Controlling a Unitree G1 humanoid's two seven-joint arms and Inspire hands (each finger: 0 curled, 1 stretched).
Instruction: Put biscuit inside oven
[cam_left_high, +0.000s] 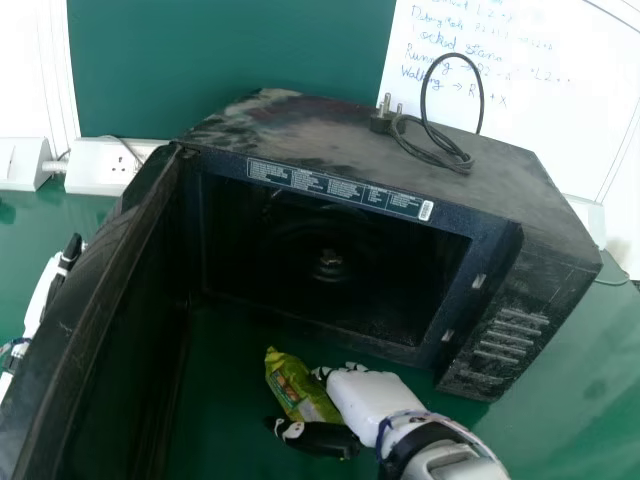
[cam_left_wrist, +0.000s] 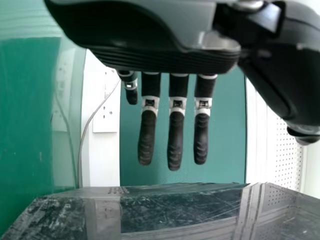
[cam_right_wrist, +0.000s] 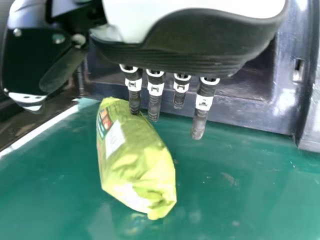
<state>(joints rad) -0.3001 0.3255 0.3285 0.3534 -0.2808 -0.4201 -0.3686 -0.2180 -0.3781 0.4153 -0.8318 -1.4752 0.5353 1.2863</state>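
The green biscuit packet (cam_left_high: 295, 388) is on the table before the black oven (cam_left_high: 330, 255), whose door (cam_left_high: 95, 300) stands open at the left. My right hand (cam_left_high: 365, 395) is beside the packet, which lies between its thumb and fingers. In the right wrist view the fingers of my right hand (cam_right_wrist: 155, 92) are loosely extended at one end of the packet (cam_right_wrist: 135, 160), not curled round it. My left hand (cam_left_high: 62, 275) is at the left edge, beyond the door. In the left wrist view my left hand (cam_left_wrist: 175, 120) has straight fingers and holds nothing.
A power cable with a plug (cam_left_high: 440, 155) lies on the oven's top. White socket boxes (cam_left_high: 105, 165) stand behind at the left. The oven's door edge and lower front frame (cam_right_wrist: 235, 107) bound the space around my right hand. Green table surface (cam_left_high: 550, 420) extends at the right.
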